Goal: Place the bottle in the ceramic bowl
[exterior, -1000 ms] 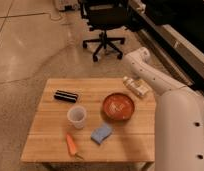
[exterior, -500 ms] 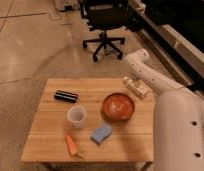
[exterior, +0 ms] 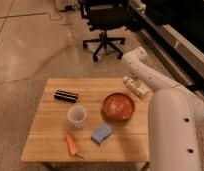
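The bottle, small and pale cream-tan, lies on its side near the right edge of the wooden table. The ceramic bowl, round and reddish-orange, sits just left of and in front of it and looks empty. My white arm comes in from the lower right, bends above the table's far right corner and reaches down toward the bottle. The gripper is at the bottle's far end, a little above it. It does not hold the bottle.
A translucent plastic cup stands left of the bowl. A blue sponge, an orange carrot and a black flat object lie on the table. An office chair stands behind the table, and a counter runs along the right.
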`<control>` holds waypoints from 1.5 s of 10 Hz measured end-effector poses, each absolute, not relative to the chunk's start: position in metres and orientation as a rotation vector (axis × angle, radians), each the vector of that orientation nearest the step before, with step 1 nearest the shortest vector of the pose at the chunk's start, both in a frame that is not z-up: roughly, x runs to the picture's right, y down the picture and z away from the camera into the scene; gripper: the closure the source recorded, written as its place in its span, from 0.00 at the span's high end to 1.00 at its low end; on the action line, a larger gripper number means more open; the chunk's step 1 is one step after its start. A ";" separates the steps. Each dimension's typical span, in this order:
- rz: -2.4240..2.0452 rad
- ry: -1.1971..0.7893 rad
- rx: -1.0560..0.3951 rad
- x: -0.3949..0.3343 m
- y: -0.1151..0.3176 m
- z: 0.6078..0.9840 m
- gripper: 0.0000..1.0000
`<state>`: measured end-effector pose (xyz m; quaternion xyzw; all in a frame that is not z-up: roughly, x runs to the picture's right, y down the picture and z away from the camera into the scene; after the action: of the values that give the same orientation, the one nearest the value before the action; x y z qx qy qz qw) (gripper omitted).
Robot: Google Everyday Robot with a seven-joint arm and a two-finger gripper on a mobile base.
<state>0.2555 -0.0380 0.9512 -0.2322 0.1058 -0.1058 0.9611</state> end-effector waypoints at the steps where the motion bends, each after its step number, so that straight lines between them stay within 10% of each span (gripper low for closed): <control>1: -0.159 0.238 -0.482 0.262 -0.037 0.951 0.65; 15: 0.251 0.238 -0.623 0.306 -0.017 0.953 0.65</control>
<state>0.3061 -0.0173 0.9533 -0.3049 0.1165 0.1227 0.9372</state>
